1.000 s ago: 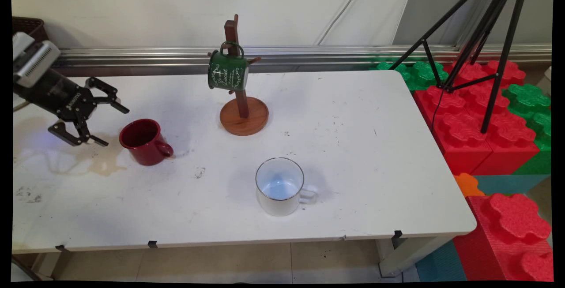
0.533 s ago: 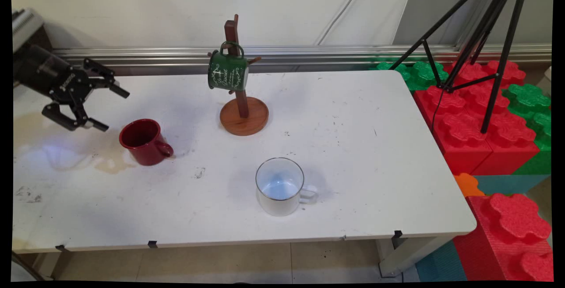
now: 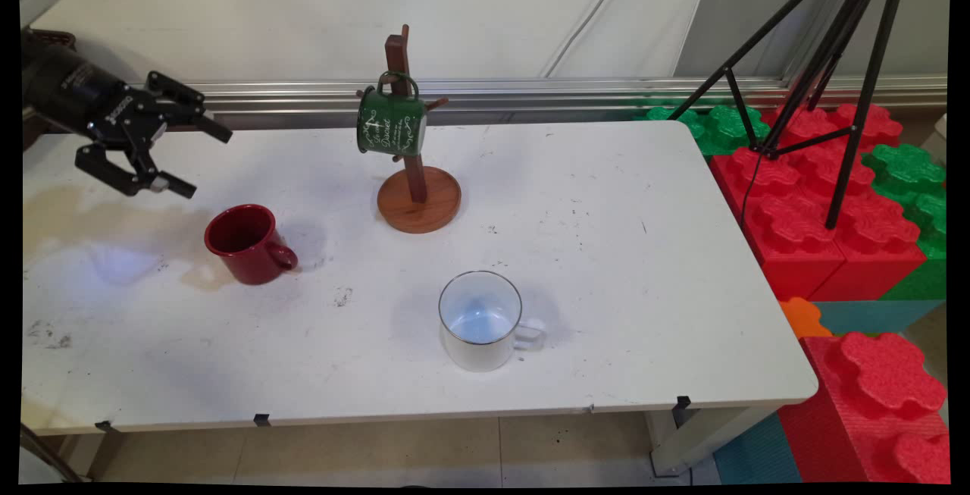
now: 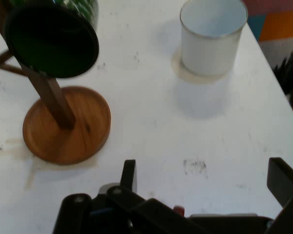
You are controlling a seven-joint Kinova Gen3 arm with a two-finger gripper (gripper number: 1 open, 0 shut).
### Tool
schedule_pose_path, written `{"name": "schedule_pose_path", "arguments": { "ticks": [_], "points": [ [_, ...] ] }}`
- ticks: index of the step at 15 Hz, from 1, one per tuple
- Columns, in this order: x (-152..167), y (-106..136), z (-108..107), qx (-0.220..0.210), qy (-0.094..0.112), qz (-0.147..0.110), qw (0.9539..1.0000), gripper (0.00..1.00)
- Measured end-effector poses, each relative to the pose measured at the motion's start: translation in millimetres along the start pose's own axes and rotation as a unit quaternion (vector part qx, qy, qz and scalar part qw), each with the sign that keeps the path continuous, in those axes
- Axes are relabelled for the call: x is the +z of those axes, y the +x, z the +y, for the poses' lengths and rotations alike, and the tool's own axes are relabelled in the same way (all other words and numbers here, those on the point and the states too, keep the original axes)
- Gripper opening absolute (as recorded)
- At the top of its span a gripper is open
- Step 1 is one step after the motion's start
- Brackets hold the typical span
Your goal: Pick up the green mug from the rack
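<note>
My gripper [image 3: 204, 163] hangs open in the air over the table's far left, with nothing between its fingers. Just below and to its right stands a dark red mug [image 3: 248, 243] on the white table [image 3: 606, 290], its handle turned right. A green mug [image 3: 391, 123] hangs on the wooden mug tree [image 3: 418, 198] at the back middle. A white mug [image 3: 480, 320] stands nearer the front. In the hand view the open gripper [image 4: 205, 178] looks out at the mug tree [image 4: 67, 124], the green mug's dark open mouth and the white mug [image 4: 212, 35].
A black tripod [image 3: 826, 63] stands off the table's right end among red and green foam blocks [image 3: 833, 214]. A metal rail [image 3: 530, 93] runs along the wall behind the table. Brownish shadows fall on the table's left part.
The gripper has risen and drawn back toward the wall over the last second, moving up away from the red mug. It has stayed open. The mugs have not moved.
</note>
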Motion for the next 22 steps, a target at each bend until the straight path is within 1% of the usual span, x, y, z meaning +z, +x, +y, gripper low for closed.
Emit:
{"name": "schedule_pose_path", "arguments": {
  "ticks": [6, 10, 16, 22],
  "points": [
    [0.5, 16.2, -12.1, -0.027, 0.000, 0.044, 0.9987, 1.00],
    [9.7, 25.3, -18.9, -0.041, 0.003, 0.068, 0.9969, 1.00],
    [31.3, 31.5, -29.0, -0.062, 0.011, 0.092, 0.9938, 1.00],
    [58.5, 31.3, -40.5, -0.075, 0.019, 0.102, 0.9917, 1.00]
  ]
}}
